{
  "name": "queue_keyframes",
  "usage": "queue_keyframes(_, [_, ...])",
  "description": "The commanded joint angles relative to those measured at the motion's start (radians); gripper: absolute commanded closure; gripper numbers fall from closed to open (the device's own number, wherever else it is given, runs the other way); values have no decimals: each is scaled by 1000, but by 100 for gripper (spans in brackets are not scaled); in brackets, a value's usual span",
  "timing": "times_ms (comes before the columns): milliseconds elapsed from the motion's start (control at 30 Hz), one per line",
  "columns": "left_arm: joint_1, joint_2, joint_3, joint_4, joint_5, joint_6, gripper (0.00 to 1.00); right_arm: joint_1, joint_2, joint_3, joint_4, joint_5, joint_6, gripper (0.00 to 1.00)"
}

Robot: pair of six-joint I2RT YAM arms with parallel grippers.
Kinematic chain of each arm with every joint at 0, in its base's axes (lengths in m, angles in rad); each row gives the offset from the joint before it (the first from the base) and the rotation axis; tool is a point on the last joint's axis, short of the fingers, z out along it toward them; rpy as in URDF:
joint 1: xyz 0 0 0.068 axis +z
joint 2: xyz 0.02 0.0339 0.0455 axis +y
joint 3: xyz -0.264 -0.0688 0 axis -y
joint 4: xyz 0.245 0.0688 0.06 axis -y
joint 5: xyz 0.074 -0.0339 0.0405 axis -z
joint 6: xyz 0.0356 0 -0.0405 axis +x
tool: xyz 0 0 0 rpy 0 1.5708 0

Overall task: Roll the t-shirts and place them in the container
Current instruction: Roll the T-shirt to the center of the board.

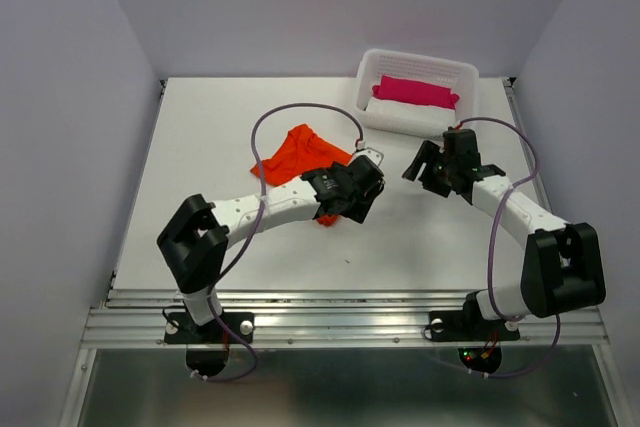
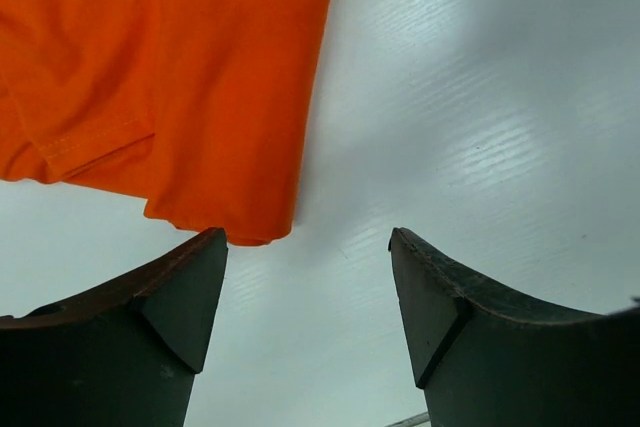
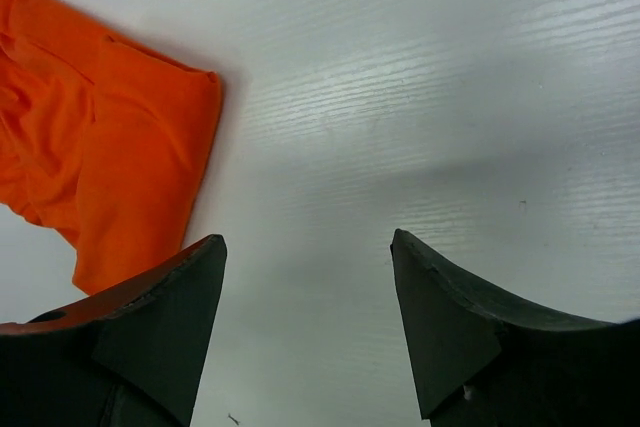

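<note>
An orange-red t-shirt (image 1: pixel 300 155) lies crumpled on the white table, left of centre. My left gripper (image 1: pixel 362 190) is open and empty just right of the shirt's near end. In the left wrist view the shirt (image 2: pixel 200 77) fills the upper left, its edge just past the left fingertip (image 2: pixel 205 247). My right gripper (image 1: pixel 420 165) is open and empty over bare table right of the shirt. In the right wrist view the shirt (image 3: pixel 100 157) lies at the left, beyond the left fingertip (image 3: pixel 205 252).
A white perforated basket (image 1: pixel 372 77) stands at the back right with a rolled pink-magenta cloth (image 1: pixel 415 92) inside. Grey walls close in the table on the left, back and right. A metal rail (image 1: pixel 340 322) runs along the near edge.
</note>
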Motion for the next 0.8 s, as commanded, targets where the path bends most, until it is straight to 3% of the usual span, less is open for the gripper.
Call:
queue_keyframes(0, [-15,41,-17,-4,-110,27,25,5,-36,-9,15,-6,18,27])
queue_keyframes(667, [-17,269,-28,30,-199,27,42,5,-13,-3,21,-69,9,20])
queue_keyframes(767, [-10,280,-25,34,-193,46,53,5,-13,-10,29,-99,6,18])
